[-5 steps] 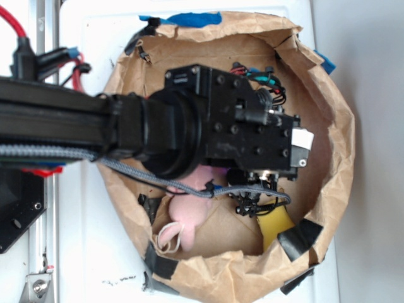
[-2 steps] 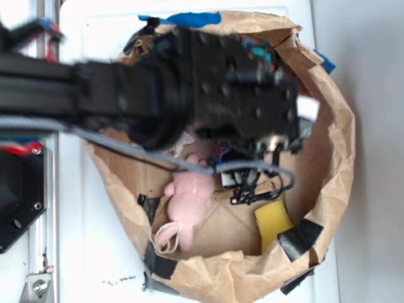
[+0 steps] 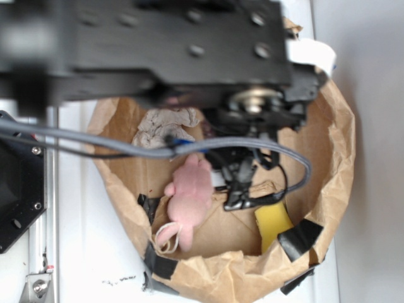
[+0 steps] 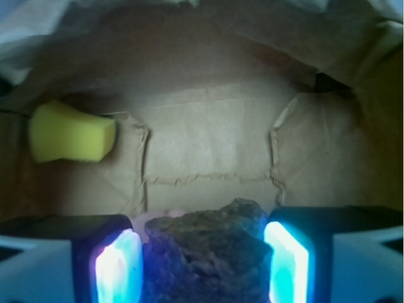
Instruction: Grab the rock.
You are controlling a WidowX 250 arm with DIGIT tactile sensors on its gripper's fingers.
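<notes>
The jaws clench the small dark brown lumpy rock (image 4: 205, 252), lifting it above the brown paper bag (image 4: 208, 145) floor.

Bare floor of the paper bag (image 4: 208, 145) ahead — open; yellow sponge (image 4: 71, 134) blocks the far left corner.

Rock (image 4: 208, 252): lower part cut off by wrist view's bottom edge.
Gripper (image 4: 205, 262): fingertips cropped.
Arm (image 3: 145, 44): blurred, covers the bag's (image 3: 328, 189) upper interior.
</notes>
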